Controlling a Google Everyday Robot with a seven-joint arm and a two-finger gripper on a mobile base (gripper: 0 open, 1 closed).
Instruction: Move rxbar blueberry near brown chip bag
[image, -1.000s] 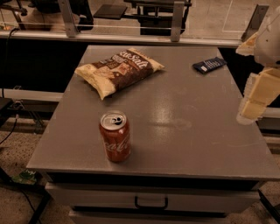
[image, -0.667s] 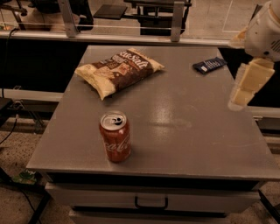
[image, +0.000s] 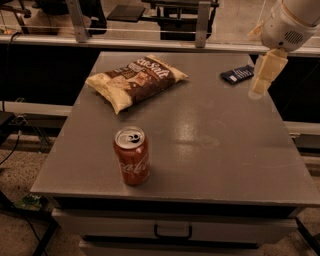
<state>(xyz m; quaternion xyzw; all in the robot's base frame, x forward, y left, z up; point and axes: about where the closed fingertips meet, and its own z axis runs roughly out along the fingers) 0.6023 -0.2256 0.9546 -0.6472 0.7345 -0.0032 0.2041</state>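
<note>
My cream plastic gripper (image: 260, 85) has swung in from lower down and now hovers well right of the large crinkly brown chip bag (image: 135, 80). The small flat navy rxbar blueberry wrapper (image: 237, 74) lies between them, untouched. The gripper is open, and I judge the grasp comes next.

dim, warm | soft glare on table (image: 210, 145) | end effector (image: 260, 86) bright at upper right

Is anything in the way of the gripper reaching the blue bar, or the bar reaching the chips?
Nothing visible. The gripper hangs right of the rxbar blueberry at the far right edge of the table. Only bare tabletop lies between that bar and the brown chip bag; the Coca-Cola can stands nearer the front.
</note>
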